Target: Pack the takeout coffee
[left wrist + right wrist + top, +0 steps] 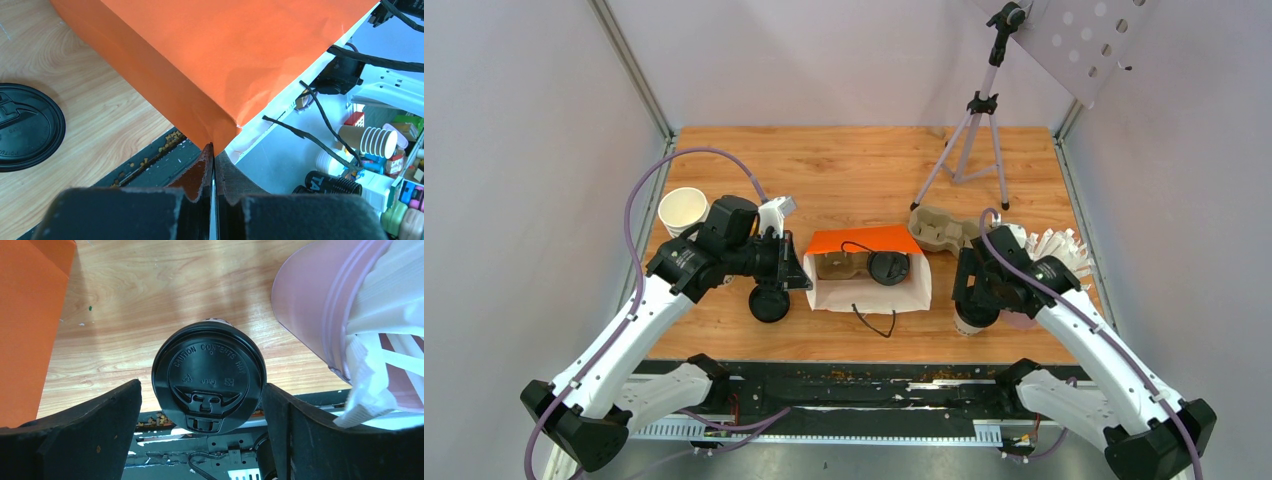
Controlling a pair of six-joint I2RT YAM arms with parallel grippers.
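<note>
Though hidden overhead — coffee lid (207, 377)

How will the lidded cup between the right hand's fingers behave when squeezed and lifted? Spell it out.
The lidded cup looks like paper, so its wall probably dents under a hard squeeze from the right hand. The snapped-on black lid likely stiffens the rim. It stands narrow and upright, so a sideways nudge could tip it.

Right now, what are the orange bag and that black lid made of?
The orange bag looks like paper: matte, with sharp folds and a crumpled corner. The black lid is probably moulded plastic: faintly shiny, with raised letters on top.
</note>
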